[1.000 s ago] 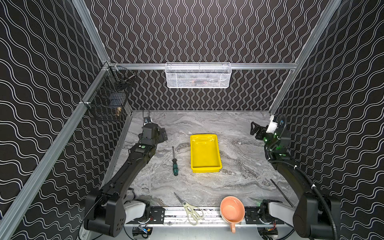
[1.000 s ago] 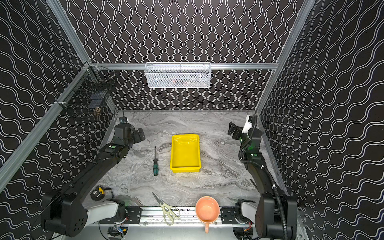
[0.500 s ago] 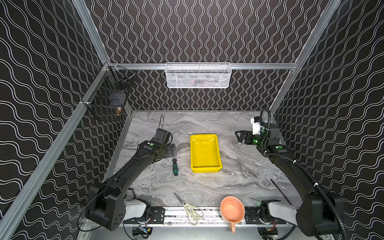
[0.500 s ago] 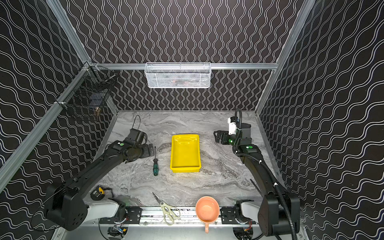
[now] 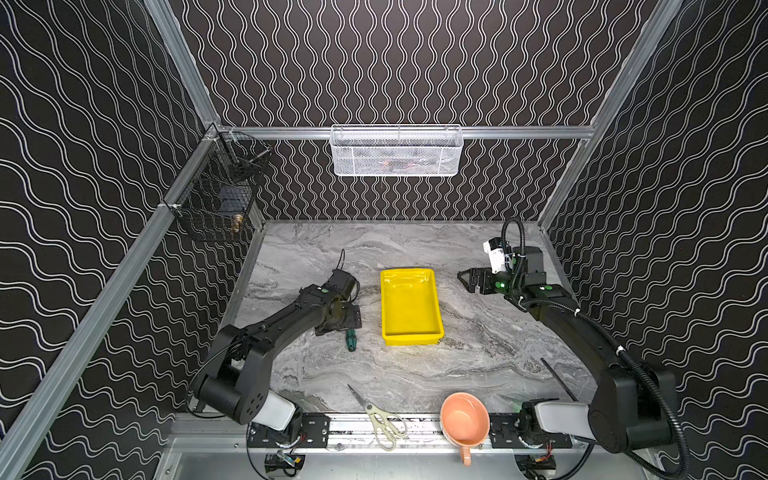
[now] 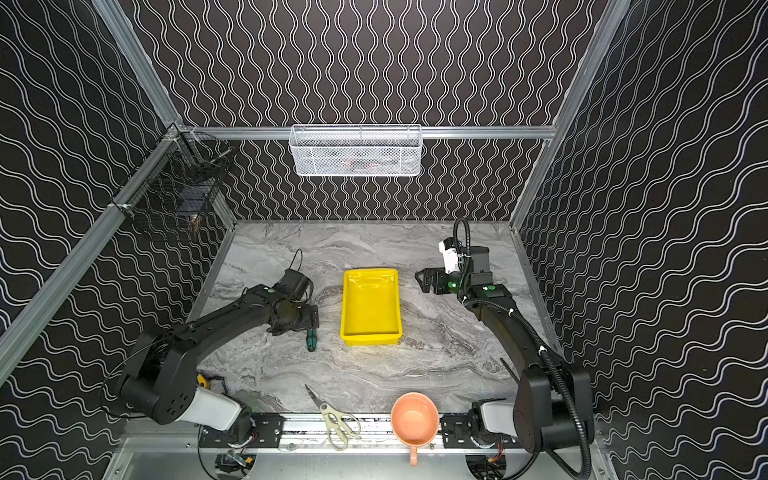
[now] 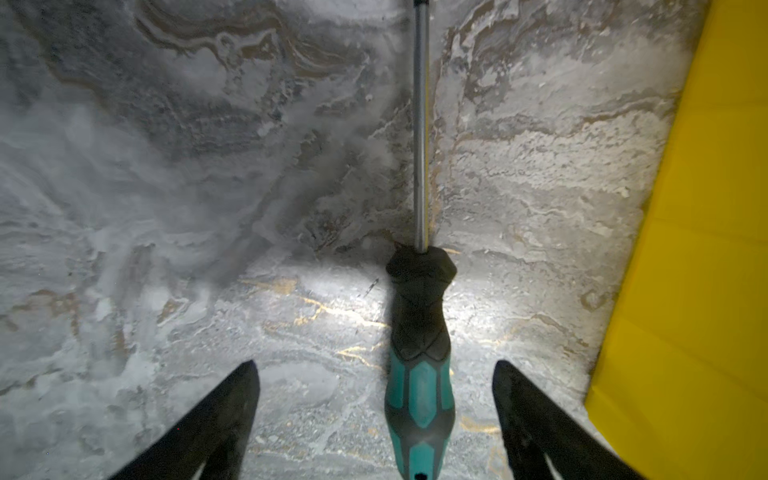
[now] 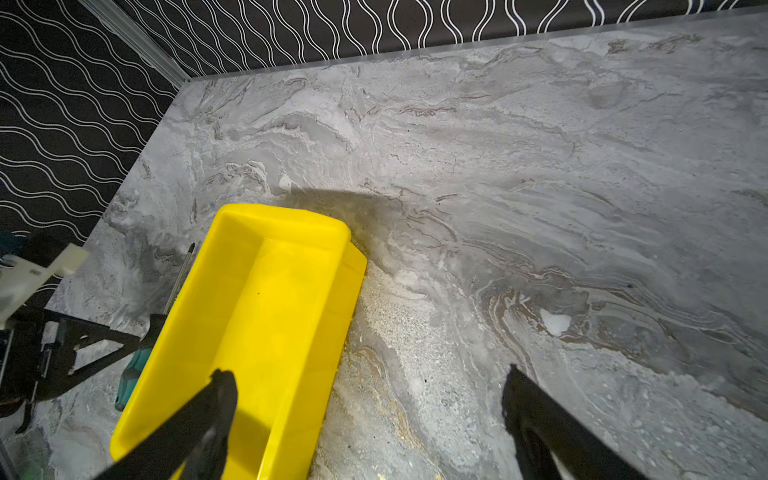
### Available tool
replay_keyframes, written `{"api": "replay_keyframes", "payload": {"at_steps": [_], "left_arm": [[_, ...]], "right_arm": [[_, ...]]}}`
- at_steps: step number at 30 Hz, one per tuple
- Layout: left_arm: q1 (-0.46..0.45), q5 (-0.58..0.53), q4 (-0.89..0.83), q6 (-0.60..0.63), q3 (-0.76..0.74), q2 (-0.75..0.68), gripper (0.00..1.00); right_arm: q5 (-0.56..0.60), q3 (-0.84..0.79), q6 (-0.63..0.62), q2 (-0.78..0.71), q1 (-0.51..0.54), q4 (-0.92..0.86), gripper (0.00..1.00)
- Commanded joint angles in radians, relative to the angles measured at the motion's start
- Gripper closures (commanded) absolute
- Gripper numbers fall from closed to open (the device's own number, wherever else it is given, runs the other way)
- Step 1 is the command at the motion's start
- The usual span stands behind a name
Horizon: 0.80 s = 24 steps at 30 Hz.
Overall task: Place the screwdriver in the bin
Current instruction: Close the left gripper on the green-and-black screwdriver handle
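The screwdriver (image 5: 351, 340) (image 6: 310, 339) lies flat on the marble table just left of the bin, handle toward the front. Its green-and-black handle (image 7: 417, 395) sits between the fingers of my left gripper (image 7: 375, 364) (image 5: 341, 319), which is open; neither finger touches it. The shaft runs away from the gripper, parallel to the bin's side wall (image 7: 706, 249). The bin (image 5: 409, 307) (image 6: 370, 307) (image 8: 266, 316), a yellow tray, stands empty in the middle. My right gripper (image 8: 369, 372) (image 5: 467, 279) hovers open and empty by the bin's far right corner.
Cream-handled scissors (image 5: 380, 419) and an orange cup (image 5: 463, 417) lie at the front edge. A thin dark rod (image 5: 557, 376) lies front right. A white mesh basket (image 5: 397, 151) hangs on the back wall, and a black wire basket (image 5: 220, 195) on the left wall.
My left gripper came down from the back left onto the screwdriver's handle and its fingers have narrowed slightly. My right gripper swung in from the right wall toward the bin.
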Motion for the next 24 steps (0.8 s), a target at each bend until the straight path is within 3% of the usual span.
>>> {"api": "replay_keyframes", "payload": {"at_steps": [1, 24], "left_arm": [[-0.001, 0.018, 0.037, -0.008, -0.003, 0.023, 0.12], [-0.003, 0.002, 0.099, 0.007, 0.003, 0.153, 0.26]], "right_arm": [[-0.018, 0.004, -0.018, 0.011, 0.002, -0.002, 0.00], [-0.016, 0.003, -0.024, 0.020, 0.002, -0.009, 0.00]]}}
